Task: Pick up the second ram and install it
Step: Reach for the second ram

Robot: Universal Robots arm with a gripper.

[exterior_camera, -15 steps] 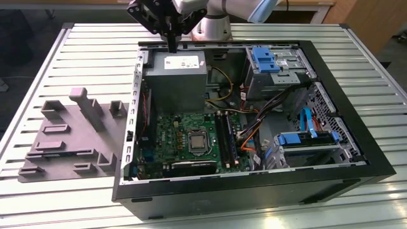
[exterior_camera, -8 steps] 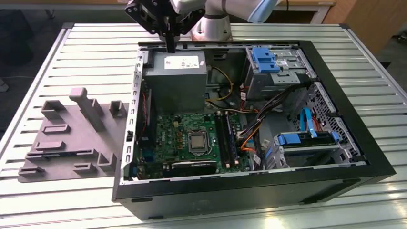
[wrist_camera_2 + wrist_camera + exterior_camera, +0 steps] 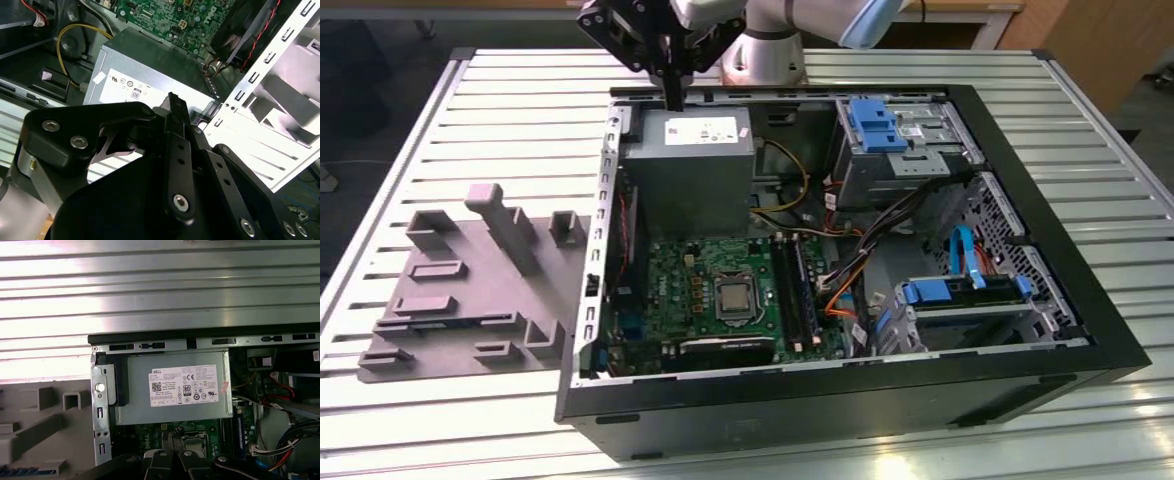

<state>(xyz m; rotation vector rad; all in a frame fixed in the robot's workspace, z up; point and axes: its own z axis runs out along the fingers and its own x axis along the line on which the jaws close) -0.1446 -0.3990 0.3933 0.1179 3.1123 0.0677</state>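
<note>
My pincer (image 3: 675,103) hangs tip-down above one end of the open case (image 3: 787,415), right over the grey power supply (image 3: 687,165). The fingers (image 3: 177,160) are closed together with no gap that I can see. The second ram is not nipped between them. I judge this to be the stretch before picking, with nothing yet pressed home.

Inside the case, beyond the power supply from my tip, lies the green motherboard (image 3: 707,290). It carries the processor socket (image 3: 731,297) and, just beside that, the long black memory slots (image 3: 790,290). Past those, bundled cables (image 3: 854,265) run near two drive cages with blue latches (image 3: 894,150).

Outside the case wall, to the exterior view's left of me, sits the grey tray (image 3: 460,330). It has raised blocks and, in the first wrist view, a bluish strip (image 3: 22,471) at its edge that I cannot name.

Seating a stick would call for holding it parallel to a free slot, square above it, then pressing straight down, clear of those cables.
</note>
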